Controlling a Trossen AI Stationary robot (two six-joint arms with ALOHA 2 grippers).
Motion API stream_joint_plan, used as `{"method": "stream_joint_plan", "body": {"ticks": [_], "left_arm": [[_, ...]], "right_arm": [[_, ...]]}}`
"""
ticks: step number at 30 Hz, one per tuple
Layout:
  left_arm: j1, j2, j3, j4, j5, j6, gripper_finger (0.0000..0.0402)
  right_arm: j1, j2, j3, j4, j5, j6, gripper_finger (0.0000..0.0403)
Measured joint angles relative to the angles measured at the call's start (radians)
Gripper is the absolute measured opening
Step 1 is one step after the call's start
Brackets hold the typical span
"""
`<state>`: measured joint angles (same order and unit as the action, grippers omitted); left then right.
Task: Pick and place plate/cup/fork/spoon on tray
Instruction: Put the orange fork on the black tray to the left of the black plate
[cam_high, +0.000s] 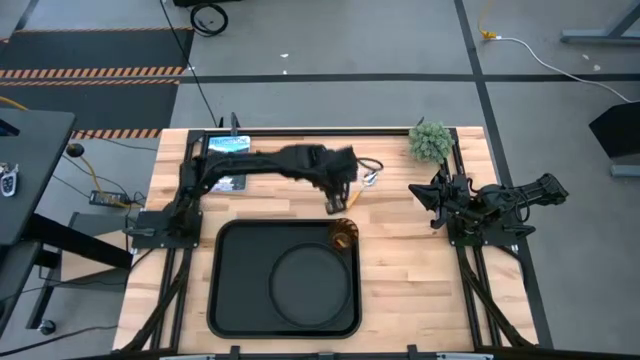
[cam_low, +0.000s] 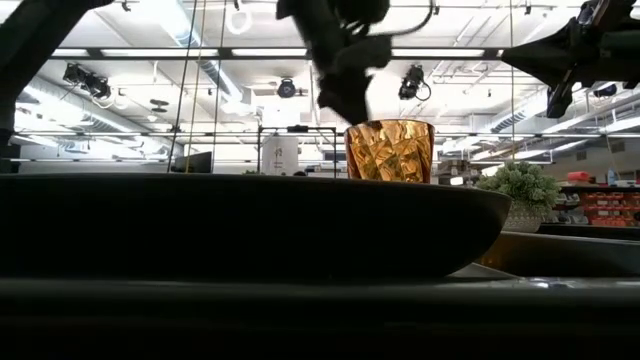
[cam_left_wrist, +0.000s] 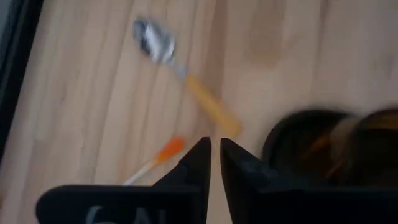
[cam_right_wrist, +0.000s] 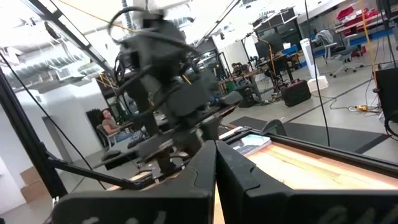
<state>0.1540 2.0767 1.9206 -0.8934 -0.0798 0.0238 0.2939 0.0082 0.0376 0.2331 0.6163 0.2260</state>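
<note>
- No brand or label can be read; white marks on the left wrist housing are too blurred to make out
- Left gripper (cam_high: 334, 207) hangs just above the tray (cam_high: 228, 300) at centre frame, fingers nearly closed, holding nothing
- Cup (cam_high: 343, 236) stands in the tray's upper right corner, plate (cam_high: 283, 300) beside it
- The left wrist view shows the spoon (cam_left_wrist: 180, 71) and fork (cam_left_wrist: 158, 157) on bare wood
- Right gripper (cam_high: 424, 193) waits at right, fingers together

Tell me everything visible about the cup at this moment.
The cup is a small round tumbler of translucent amber-orange material with a faceted, cut-glass look. It stands upright and unheld in the tray, at the far right corner, beside the plate; whether the two touch cannot be told. The left gripper hangs just beyond it, fingers nearly together and empty.
</note>
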Motion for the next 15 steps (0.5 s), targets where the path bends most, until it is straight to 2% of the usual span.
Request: {"method": "stream_joint_plan", "body": {"ticks": [3, 9, 15], "left_arm": [[0.072, 0.005, -0.006, -0.114, 0.048, 0.084, 0.0051], [0.168, 0.005, -0.066, -0.112, 0.121, 0.296, 0.0065], [0.205, 0.010, -0.080, -0.101, 0.114, 0.454, 0.0122]], "right_arm": [[0.000, 0.000, 0.000, 0.003, 0.000, 0.000, 0.0016], [0.000, 0.000, 0.000, 0.007, 0.000, 0.000, 0.0016], [0.000, 0.000, 0.000, 0.006, 0.000, 0.000, 0.0016]]}}
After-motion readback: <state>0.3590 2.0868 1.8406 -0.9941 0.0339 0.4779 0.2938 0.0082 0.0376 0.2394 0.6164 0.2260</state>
